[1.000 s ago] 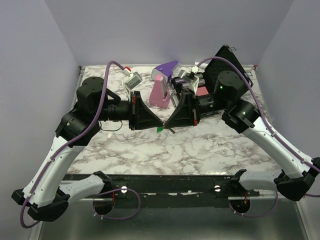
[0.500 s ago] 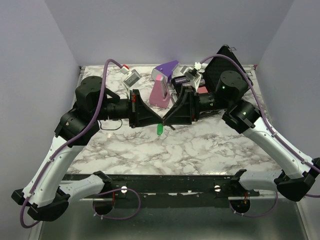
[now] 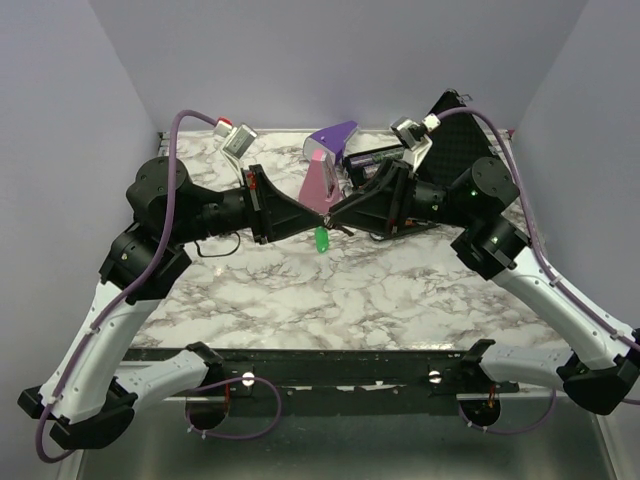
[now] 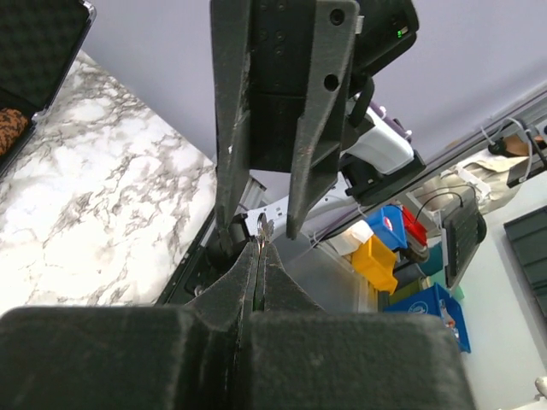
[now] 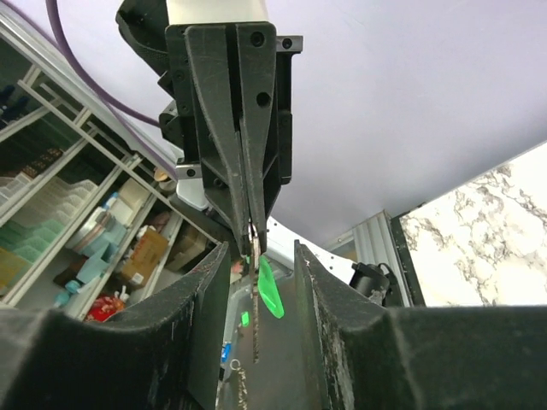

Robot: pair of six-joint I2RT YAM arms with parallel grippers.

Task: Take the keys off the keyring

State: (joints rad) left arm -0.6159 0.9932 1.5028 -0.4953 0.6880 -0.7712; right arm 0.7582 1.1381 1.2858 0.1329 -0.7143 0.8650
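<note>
A: Where is the green key point(image 3: 322, 241) held?
B: Beneath the left tool point(image 3: 319, 221), clenched on the keyring point(image 4: 263, 227). The released right tool point(image 3: 335, 218), straddling it, should be closed squarely on its head.

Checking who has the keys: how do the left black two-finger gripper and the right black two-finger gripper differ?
The left gripper is shut; the right gripper is open. The left gripper pinches the thin grey metal keyring, the green-headed key dangling beneath; the right gripper holds nothing and merely straddles that bunch. Both are black, raised above the marble table, tips pointing at each other.
</note>
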